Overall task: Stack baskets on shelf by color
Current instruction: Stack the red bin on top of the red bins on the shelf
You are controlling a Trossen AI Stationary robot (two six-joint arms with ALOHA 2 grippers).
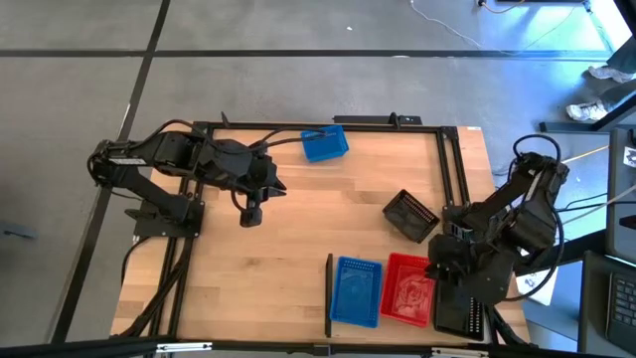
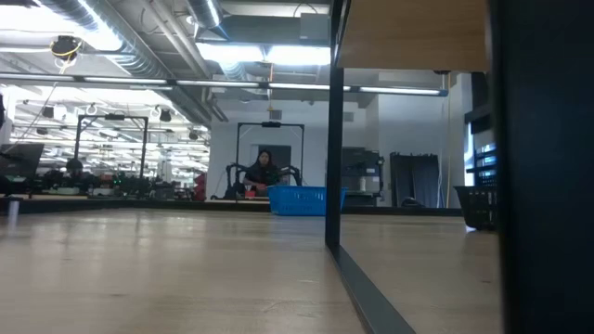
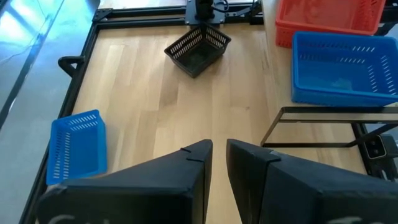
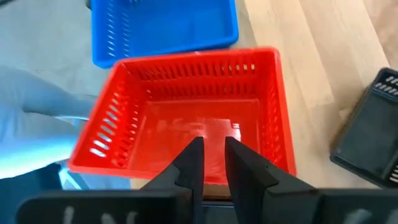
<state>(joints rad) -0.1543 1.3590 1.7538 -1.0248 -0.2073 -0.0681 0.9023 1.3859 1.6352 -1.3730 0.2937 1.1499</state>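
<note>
On the shelf [image 1: 370,326], near the table's near edge, a blue basket [image 1: 358,291] and a red basket [image 1: 407,290] sit side by side on their bottoms. My right gripper [image 4: 213,144] is slightly open, its fingers just over the red basket's [image 4: 193,118] wall nearest the wrist. A loose blue basket [image 1: 324,144] rests at the far edge, and a black basket [image 1: 410,215] lies slanted mid-table. My left gripper [image 1: 250,212] is slightly open and hangs over bare table at the left, pointing down. A dark latticed shape [image 1: 462,316] shows under the right arm. My right gripper reaches over the red basket's wall [image 4: 155,177] nearest the wrist, slanting down from above, with both fingers side by side. The fingers themselves hide that wall, so I cannot tell whether they touch it. The basket sits flat on the shelf.
The shelf is raised on a black frame with a post [image 2: 332,130] and a black bar [image 1: 329,295] along its left side. Black frame rails [image 1: 452,159] edge the table. A wide stretch of bare wood [image 1: 298,229] lies between the arms. A person [image 2: 264,172] sits far behind the table.
</note>
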